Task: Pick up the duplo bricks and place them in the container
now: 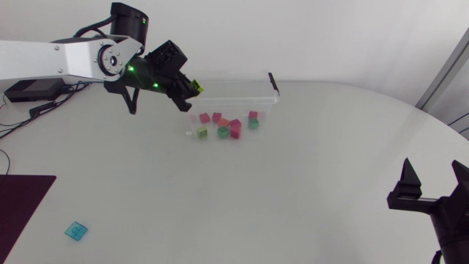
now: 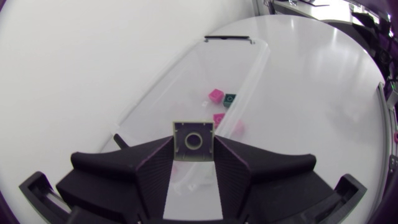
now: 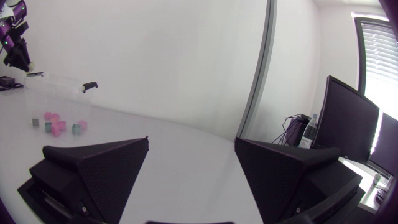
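1 yellow-green duplo brick [image 1: 196, 86] is pinched in the left pincer [image 1: 192, 88], upper centre, held over the clear container [image 1: 272, 82] ready for dropping. 1 cyan brick [image 1: 75, 230] lies lower left on the surface [image 1: 293, 191]. The right pincer [image 1: 434, 176] rests spread, lower right.

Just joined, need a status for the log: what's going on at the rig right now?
The left hand is shut on a yellow-green brick and holds it above one end of the clear container. Several bricks, pink, green and orange, already lie inside. One teal brick lies on the table, far from the container. The right hand is open, off to the side, holding nothing.
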Robot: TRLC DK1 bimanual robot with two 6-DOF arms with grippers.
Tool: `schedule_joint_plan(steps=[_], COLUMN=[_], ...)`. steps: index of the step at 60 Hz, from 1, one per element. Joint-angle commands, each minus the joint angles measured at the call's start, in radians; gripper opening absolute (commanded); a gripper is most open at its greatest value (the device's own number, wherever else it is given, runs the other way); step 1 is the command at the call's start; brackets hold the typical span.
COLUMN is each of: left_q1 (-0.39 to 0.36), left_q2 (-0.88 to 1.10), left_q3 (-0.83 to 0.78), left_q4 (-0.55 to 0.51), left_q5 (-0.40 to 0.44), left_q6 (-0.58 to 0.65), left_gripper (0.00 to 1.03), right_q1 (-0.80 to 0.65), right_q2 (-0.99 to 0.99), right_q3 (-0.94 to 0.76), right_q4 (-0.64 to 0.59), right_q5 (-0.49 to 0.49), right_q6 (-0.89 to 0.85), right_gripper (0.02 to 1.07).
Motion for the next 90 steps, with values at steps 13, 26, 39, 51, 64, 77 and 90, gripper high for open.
schedule_joint_plan(steps=[13,26,39,51,64,77,90], left_q1=[-0.029,-0.06,-0.101,-0.071,0.017,0.098,0.182], left_q2=[0.149,0.238,0.273,0.147,-0.034,-0.195,-0.316], left_q3=[0.141,0.224,0.257,0.184,-0.008,-0.189,-0.336], left_q4=[0.137,0.189,0.226,0.234,0.35,0.399,0.396], left_q5=[-0.059,-0.06,-0.151,-0.303,-0.398,-0.393,-0.357], left_q6=[-0.207,-0.295,-0.292,-0.299,-0.308,-0.319,-0.347], left_gripper=[0.28,0.48,0.98,0.98,0.98,0.98,0.98], right_q1=[-0.006,-0.006,-0.007,-0.006,-0.006,-0.007,-0.006], right_q2=[-0.007,-0.007,-0.007,-0.007,-0.007,-0.007,-0.007], right_q3=[-0.021,-0.021,-0.021,-0.021,-0.021,-0.021,-0.021], right_q4=[-0.005,-0.006,-0.006,-0.006,-0.006,-0.005,-0.006], right_q5=[0.001,0.001,0.001,0.001,0.001,0.001,0.001], right_q6=[0.014,0.014,0.014,0.014,0.014,0.014,0.014], right_gripper=[1.02,1.02,1.02,1.02,1.02,1.02,1.02])
